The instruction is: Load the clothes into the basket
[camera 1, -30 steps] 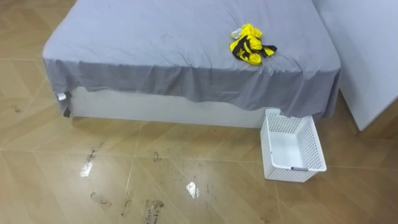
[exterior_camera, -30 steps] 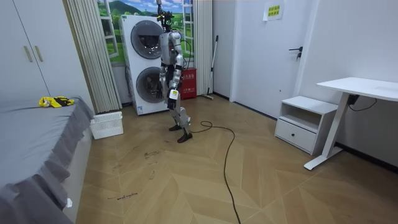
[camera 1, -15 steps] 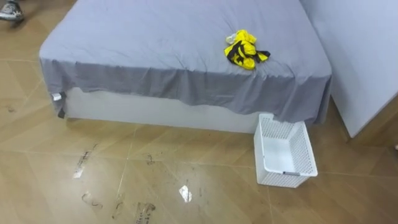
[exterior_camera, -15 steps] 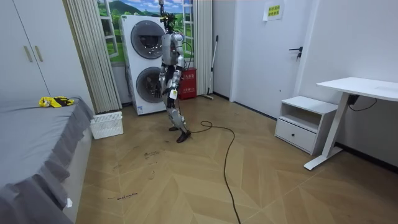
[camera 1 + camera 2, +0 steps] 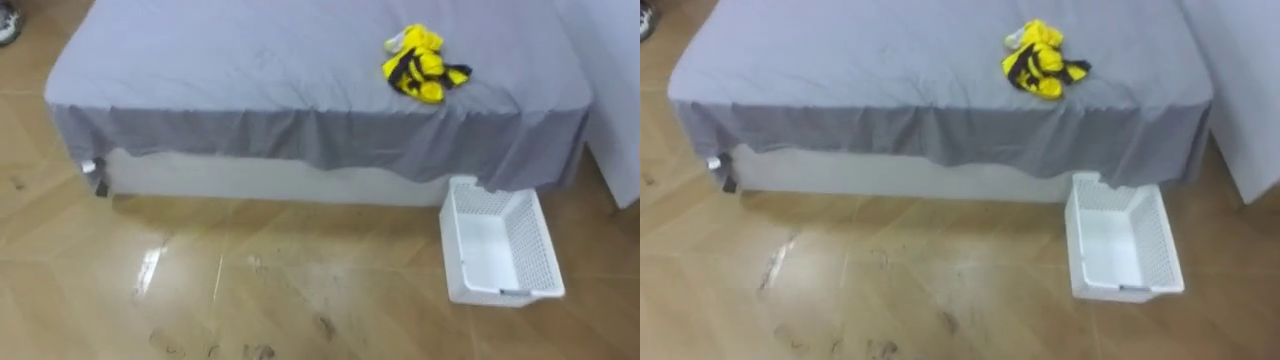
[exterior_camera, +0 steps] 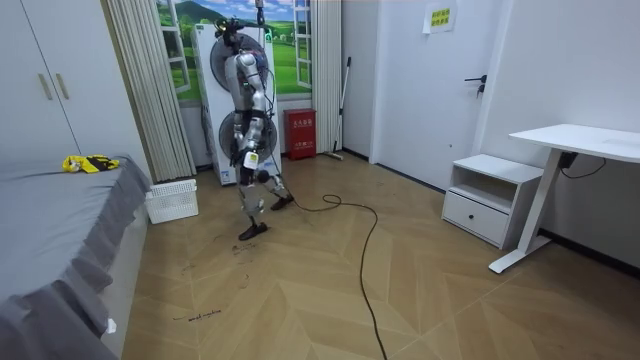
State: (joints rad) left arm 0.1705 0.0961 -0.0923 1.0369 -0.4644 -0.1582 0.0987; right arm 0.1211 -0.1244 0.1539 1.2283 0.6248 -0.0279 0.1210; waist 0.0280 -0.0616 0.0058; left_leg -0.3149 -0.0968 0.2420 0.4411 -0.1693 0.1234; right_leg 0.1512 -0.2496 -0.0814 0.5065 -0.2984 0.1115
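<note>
Floor (image 5: 300, 290): wooden, basket (image 5: 497, 245) beside bed (image 5: 250, 70).
Clothes (image 5: 424, 64): on bed, well apart from left hand (image 6: 250, 158).
Left hand: open or closed, cannot tell.

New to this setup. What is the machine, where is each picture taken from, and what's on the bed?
It is a two-legged humanoid robot with two arms. The room view is from a camera standing in the room: the robot is mid-stride before stacked washing machines. The two eye views are from its head, looking down at a grey bed. Yellow-and-black clothes lie on it, not yet picked up; an empty white basket stands on the floor beside it.
</note>
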